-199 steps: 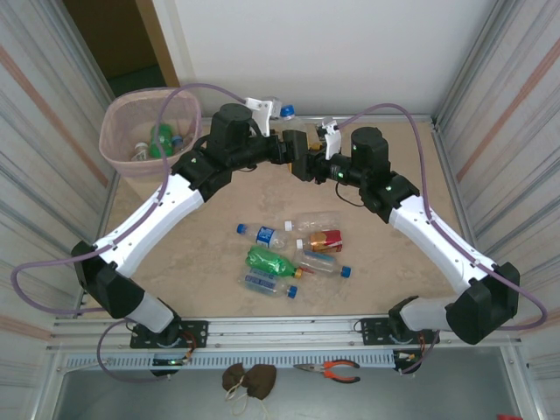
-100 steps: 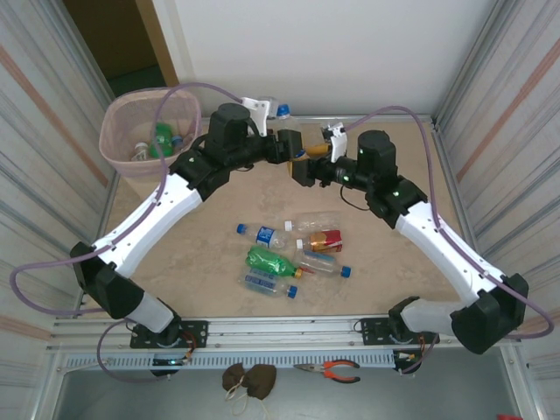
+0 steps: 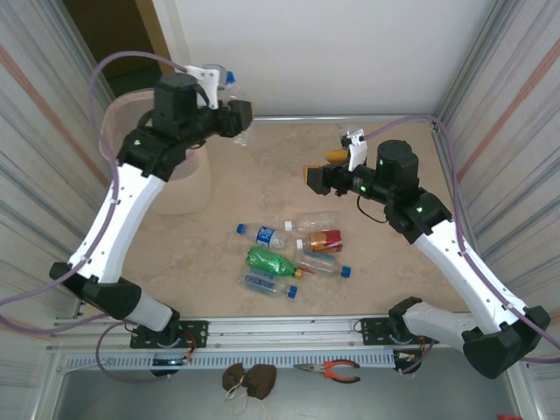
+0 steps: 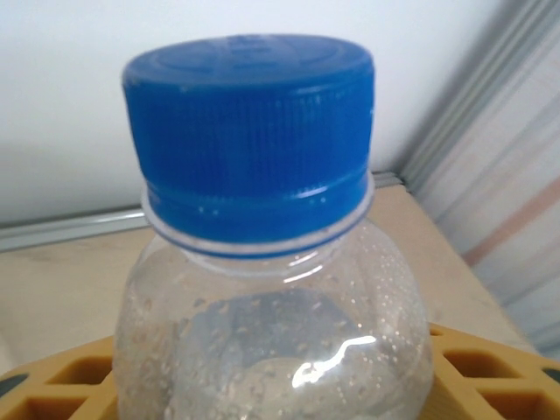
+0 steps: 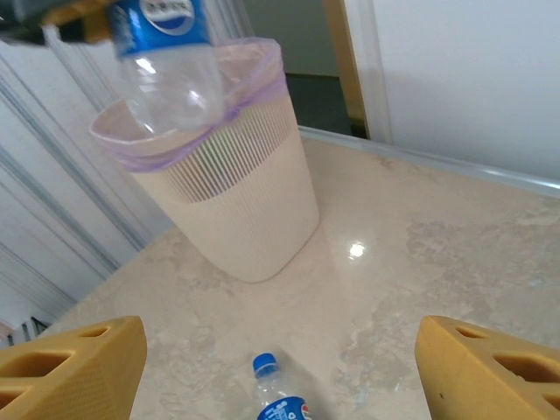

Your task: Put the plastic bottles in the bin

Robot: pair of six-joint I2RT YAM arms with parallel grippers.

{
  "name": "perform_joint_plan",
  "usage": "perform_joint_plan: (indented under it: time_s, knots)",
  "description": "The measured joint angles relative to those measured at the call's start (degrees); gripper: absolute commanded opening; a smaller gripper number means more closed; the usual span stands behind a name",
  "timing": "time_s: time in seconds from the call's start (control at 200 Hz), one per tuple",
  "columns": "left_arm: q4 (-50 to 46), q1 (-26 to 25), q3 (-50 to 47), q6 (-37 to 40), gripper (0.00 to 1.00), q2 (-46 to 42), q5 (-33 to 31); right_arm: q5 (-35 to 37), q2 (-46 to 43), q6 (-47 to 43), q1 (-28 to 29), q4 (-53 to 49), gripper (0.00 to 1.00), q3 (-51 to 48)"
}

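While the left gripper clenches a clear blue-capped plastic bottle around its body, raised at the far left of the table just beside the rim of the pale pink tapered plastic bin, the right gripper hangs above the far middle. Its 2 orange fingers are spread wide with nothing between them.

Beige marbled tabletop: about 6 loose plastic bottles lie on their sides in 1 cluster at the centre, among them a green bottle and a red-labelled bottle.

Surroundings: white rear wall; striped fabric side curtains; dark opening behind the bin; aluminium rail along the near edge. Nearer than the rail lie orange-handled pliers and a brown lump.
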Motion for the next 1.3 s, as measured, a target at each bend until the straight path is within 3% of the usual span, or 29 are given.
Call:
perform_joint_plan:
  time_s: [0.11, 0.401, 0.566, 0.807, 1.303]
  knots:
    - [-4.26, 4.31, 3.06, 3.48, 0.6, -0.66, -2.6, 0.28, 0.0, -0.28, -0.17, -0.79, 0.79, 0.0]
    - [-12.98, 21.73, 4.39, 10.16, 0.6, -0.09, -4.37, 0.48, 0.0, -0.63, -0.26, -2.14, 0.79, 0.0]
    - [-15.67, 27.74, 4.39, 13.16, 0.6, 2.19, -4.37, 0.5, 0.02, -0.63, -0.26, -2.38, 0.79, 0.0]
    - [-16.68, 32.28, 2.34, 16.94, 0.61, 7.28, -4.37, 0.5, 0.02, -0.63, -0.26, -2.67, 0.79, 0.0]
    - [-20.13, 36.3, 1.68, 19.87, 0.65, 21.11, -4.09, 1.55, 0.09, -1.07, -0.61, -3.15, 0.79, 0.0]
